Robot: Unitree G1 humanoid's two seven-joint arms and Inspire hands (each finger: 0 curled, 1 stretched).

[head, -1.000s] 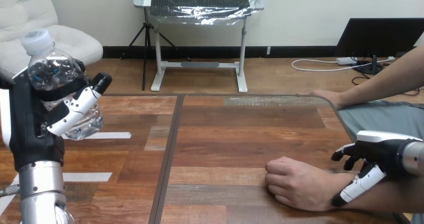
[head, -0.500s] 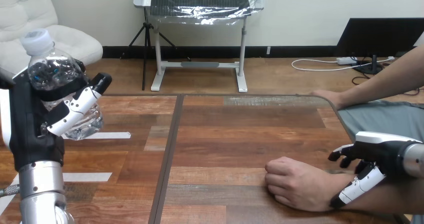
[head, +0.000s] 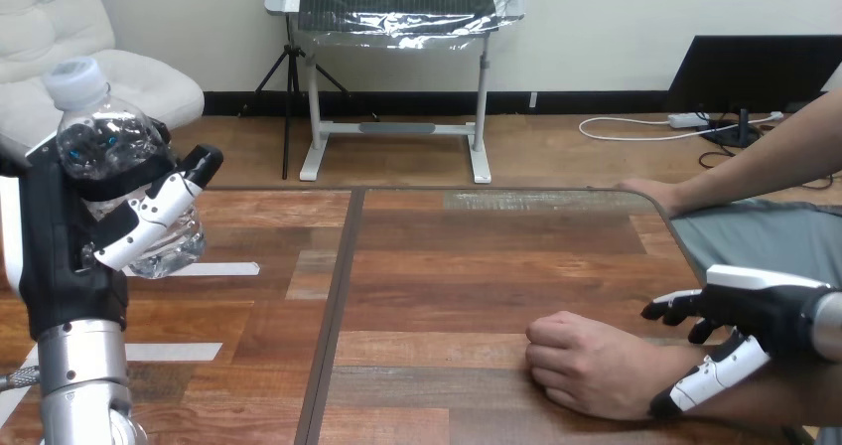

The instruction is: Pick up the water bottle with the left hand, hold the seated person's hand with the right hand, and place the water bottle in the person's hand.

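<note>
A clear water bottle with a white cap is held upright above the table's left side, my left hand shut round it. The person's hand lies as a loose fist on the table at lower right. My right hand sits at that wrist: its fingers reach over the far side, and its thumb lies along the near side. The fingers stay spread and are not closed on the wrist.
The person's other hand rests on the table's far right corner. White tape strips lie on the wooden table at left. A dark seam runs down the tabletop.
My right hand has opened its fingers a little wider at the person's wrist. The left hand and the bottle have held still.
</note>
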